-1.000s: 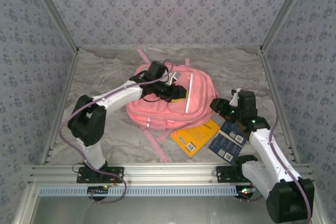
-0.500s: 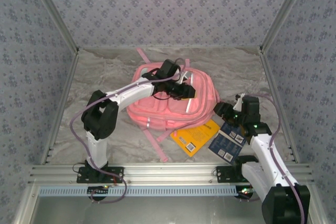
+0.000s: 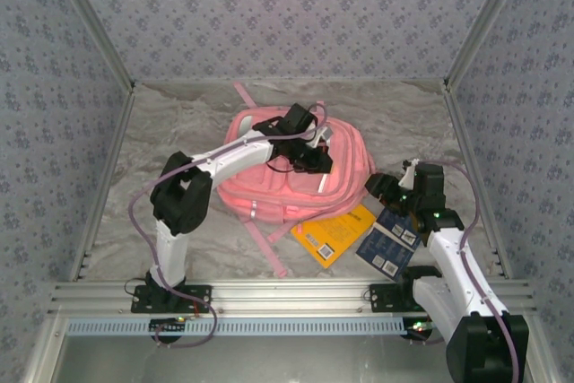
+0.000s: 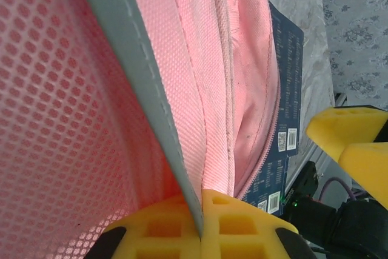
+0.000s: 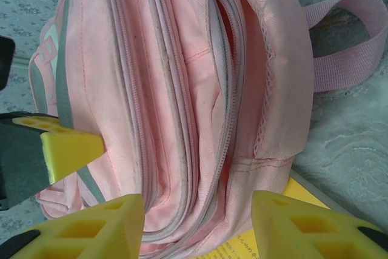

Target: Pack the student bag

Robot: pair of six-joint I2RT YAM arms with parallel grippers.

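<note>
The pink student bag point(image 3: 260, 190) lies flat in the middle of the table, its straps trailing out. My left gripper point(image 3: 316, 155) reaches over its right side. In the left wrist view the left gripper point(image 4: 202, 210) is shut on a fold of the bag point(image 4: 206, 59), with the grey trim and pink cloth pinched between the yellow pads. My right gripper point(image 3: 382, 187) hovers open just off the bag's right edge. In the right wrist view its gripper point(image 5: 197, 225) faces the zipped side of the bag point(image 5: 182, 89), with nothing between the fingers point(image 5: 91, 228).
A yellow book point(image 3: 336, 230) pokes out from under the bag's near right corner. Dark blue booklets point(image 3: 390, 244) lie beside it under the right arm; one booklet point(image 4: 288, 89) is next to the bag. Metal frame rails and patterned walls enclose the table.
The left arm has swung right across the bag and its jaws have closed on the bag's edge. The right arm sank slightly and then held still, jaws unchanged.
</note>
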